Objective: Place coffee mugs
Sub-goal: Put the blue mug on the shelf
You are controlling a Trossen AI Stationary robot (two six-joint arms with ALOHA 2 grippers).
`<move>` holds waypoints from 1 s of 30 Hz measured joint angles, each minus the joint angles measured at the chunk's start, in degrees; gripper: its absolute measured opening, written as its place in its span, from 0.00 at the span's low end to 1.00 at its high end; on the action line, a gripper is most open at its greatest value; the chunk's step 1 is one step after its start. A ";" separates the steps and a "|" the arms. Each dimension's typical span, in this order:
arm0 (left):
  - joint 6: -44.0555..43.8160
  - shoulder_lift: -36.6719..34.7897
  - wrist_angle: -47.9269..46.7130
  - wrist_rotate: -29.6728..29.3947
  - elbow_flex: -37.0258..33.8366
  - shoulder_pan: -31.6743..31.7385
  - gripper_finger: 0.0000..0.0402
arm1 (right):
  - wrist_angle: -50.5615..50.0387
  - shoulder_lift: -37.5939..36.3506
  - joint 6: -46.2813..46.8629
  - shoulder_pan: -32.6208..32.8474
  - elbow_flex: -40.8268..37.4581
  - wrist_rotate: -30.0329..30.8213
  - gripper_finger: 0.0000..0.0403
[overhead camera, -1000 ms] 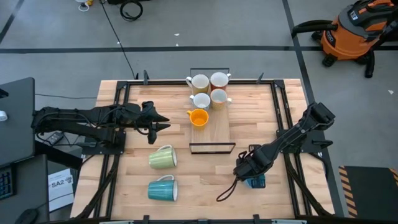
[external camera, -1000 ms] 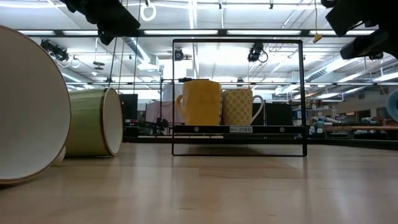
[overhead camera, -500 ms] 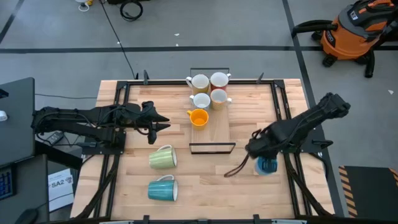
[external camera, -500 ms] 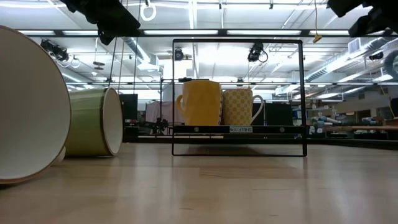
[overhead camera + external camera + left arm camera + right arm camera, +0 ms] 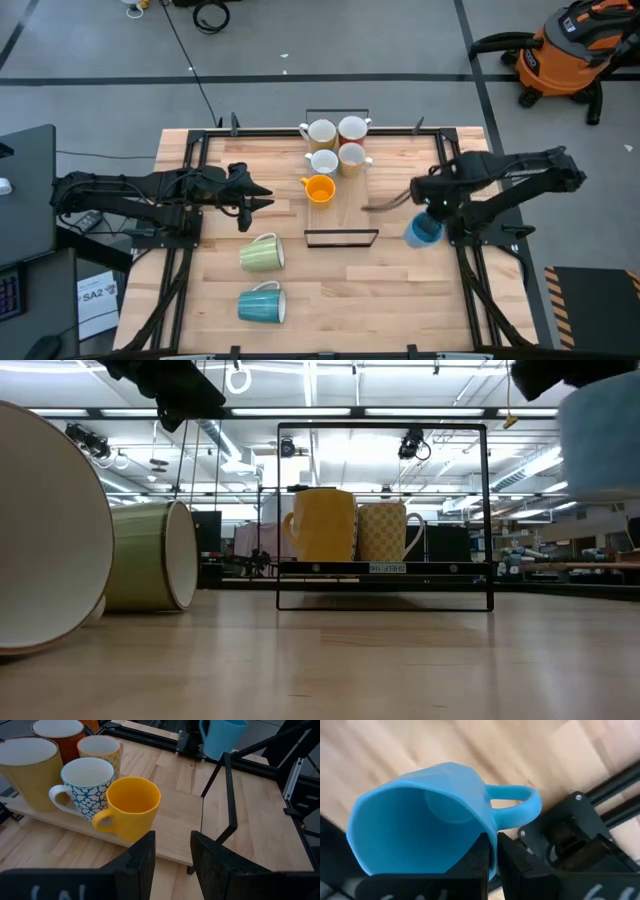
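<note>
A blue mug [image 5: 425,830] hangs from my right gripper [image 5: 493,862], which is shut on it in the air right of the wooden tray [image 5: 352,212]; the mug also shows in the high view [image 5: 423,231] and the low view [image 5: 600,440]. Several mugs stand upright on the tray, the nearest a yellow-orange one [image 5: 319,189]. A pale green mug [image 5: 261,252] and a teal mug [image 5: 261,305] lie on their sides on the table's near left. My left gripper [image 5: 262,197] hovers open left of the tray, pointing at it. My right gripper pinches the blue mug's wall at the rim [image 5: 492,845], just beside the handle [image 5: 517,805], with one finger inside the mug and one outside. The fingers come from above, pointing down. The mug hangs below them mouth up, lifted clear of the table.
A black wire frame [image 5: 341,237] stands up at the tray's near end, another at its far end. Black rails [image 5: 455,160] run along the table's sides. Bare wood [image 5: 400,290] lies near and right of the tray. An orange vacuum [image 5: 565,50] stands on the floor beyond.
My right gripper has risen and gone toward the table's far edge with the blue mug, rolling its wrist as it went. The mug now hangs higher, beside the tray's near right corner. My left gripper has kept still.
</note>
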 joint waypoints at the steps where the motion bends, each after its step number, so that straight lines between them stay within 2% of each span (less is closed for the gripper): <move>1: 0.00 0.00 0.00 0.00 0.00 0.00 0.32 | 0.09 -0.15 1.44 -1.43 0.00 0.47 0.06; 11: 0.00 0.00 0.01 0.00 0.00 0.00 0.32 | 1.81 2.96 10.87 -14.22 0.00 5.22 0.07; 17: 0.00 0.00 0.24 0.02 0.00 0.00 0.32 | 11.10 5.60 12.22 -19.64 0.00 7.80 0.07; 30: 0.04 0.00 0.80 0.00 0.02 0.01 0.32 | 24.84 14.22 12.04 -24.13 0.00 3.53 0.07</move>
